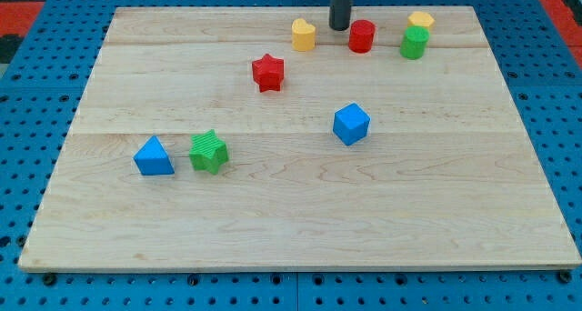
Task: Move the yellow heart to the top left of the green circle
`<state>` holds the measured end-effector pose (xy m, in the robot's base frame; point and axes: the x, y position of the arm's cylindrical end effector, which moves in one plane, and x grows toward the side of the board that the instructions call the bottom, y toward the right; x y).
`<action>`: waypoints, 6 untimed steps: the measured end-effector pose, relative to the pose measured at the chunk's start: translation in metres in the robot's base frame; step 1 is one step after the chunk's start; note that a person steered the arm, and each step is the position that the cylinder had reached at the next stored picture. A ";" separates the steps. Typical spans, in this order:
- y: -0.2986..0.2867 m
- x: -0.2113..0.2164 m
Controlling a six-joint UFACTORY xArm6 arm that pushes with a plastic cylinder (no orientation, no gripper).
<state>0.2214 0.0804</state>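
Nearest the view's bottom, the wooden board [300,229] carries no brand, label or writing that can be read; only its grain and plank seams show. Around it lies a blue pegboard surface [36,284] dotted with holes, also unmarked.

Closest on the board sit the blue triangle [153,156] and, just beside it at its 3 o'clock, the green star [209,152]. Farther up, at about 2 o'clock from the green star and well apart from it, rests the blue cube [351,124]. Beyond it, at 10 o'clock from the cube, lies the red star [268,72].

Near the far edge stands a row. The yellow heart [303,35] is at 1 o'clock from the red star. My tip [340,27] stands between the heart and the red cylinder [362,36], just beside both; I cannot tell whether it touches either. It is a bare rod with nothing that opens or closes, holding nothing. The green circle [415,43] sits at 3 o'clock from the red cylinder, with a yellow block [421,21] touching it at 12 o'clock.
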 end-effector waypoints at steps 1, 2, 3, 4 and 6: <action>0.034 0.038; -0.013 0.092; -0.003 0.124; -0.063 0.084; -0.097 0.052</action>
<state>0.2736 -0.0171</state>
